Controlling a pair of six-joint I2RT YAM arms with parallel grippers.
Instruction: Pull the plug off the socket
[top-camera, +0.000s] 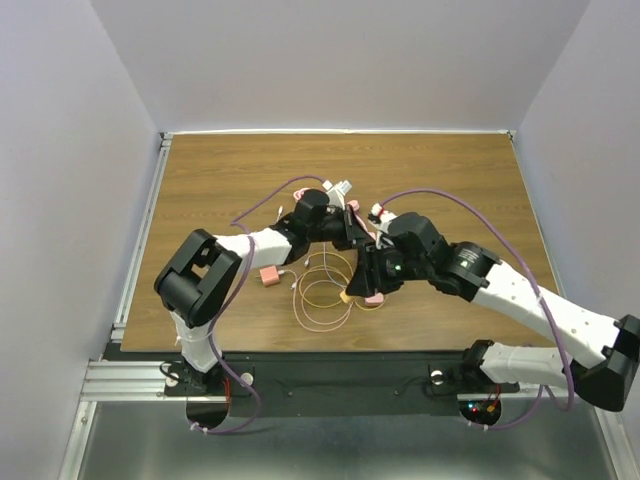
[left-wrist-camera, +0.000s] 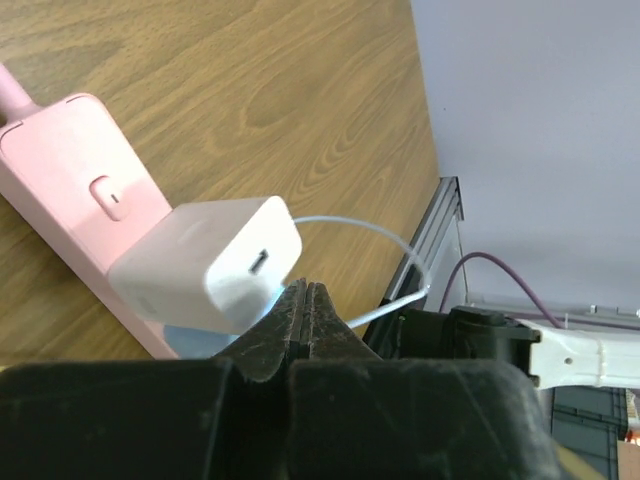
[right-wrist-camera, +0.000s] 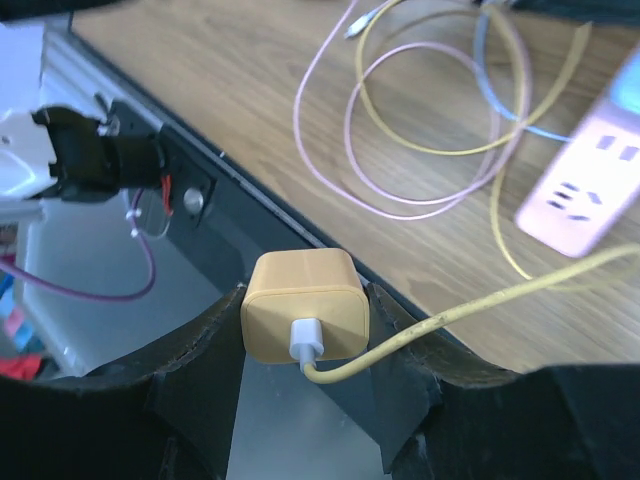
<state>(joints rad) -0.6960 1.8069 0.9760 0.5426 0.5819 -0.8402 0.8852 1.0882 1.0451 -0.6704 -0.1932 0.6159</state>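
R jaws grip yellow plug (right-wrist-camera: 303, 318), R arm (top-camera: 530, 300) bent inward; L jaws shut

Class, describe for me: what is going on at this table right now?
The right gripper holds a yellow charger plug, its yellow cable attached, clear of the pink power strip lying on the table. The left gripper is shut on nothing, its tips beside a white charger that sits plugged into the strip.

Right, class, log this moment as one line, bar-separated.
left jaws: shut, empty, beside white charger | white charger: on pink power strip | right jaws: gripping yellow charger | yellow charger: clear of strip
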